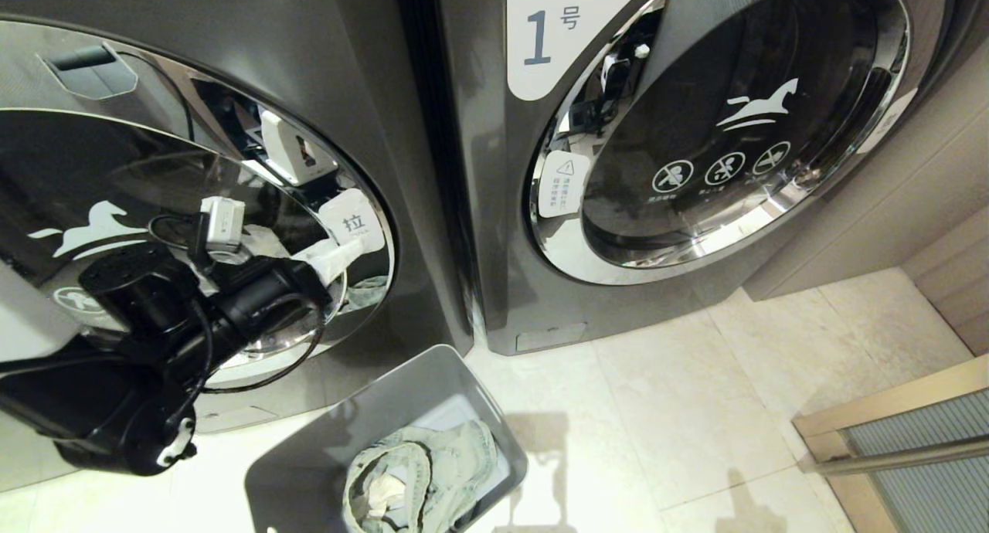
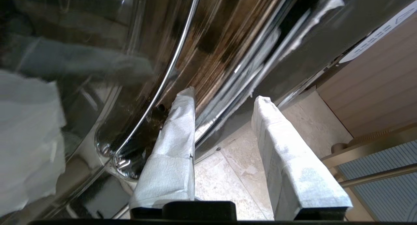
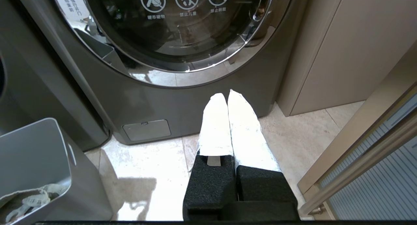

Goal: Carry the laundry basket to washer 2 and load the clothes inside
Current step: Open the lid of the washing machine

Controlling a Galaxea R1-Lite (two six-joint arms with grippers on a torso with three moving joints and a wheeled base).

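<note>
Washer 2 (image 1: 232, 131) stands left, door shut. The basket (image 1: 433, 386) sits on the floor before it, clothes (image 1: 417, 471) inside. The left gripper (image 1: 340, 256), half open, straddles the door rim: hook it squarely, pull gently. The right gripper (image 3: 228, 97) idles, closed and empty.

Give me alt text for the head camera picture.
The left tool reaches to the chrome door rim of the left washer. The laundry basket with the clothes sits on the floor below; the washer labelled 1 stands right, door shut.
</note>
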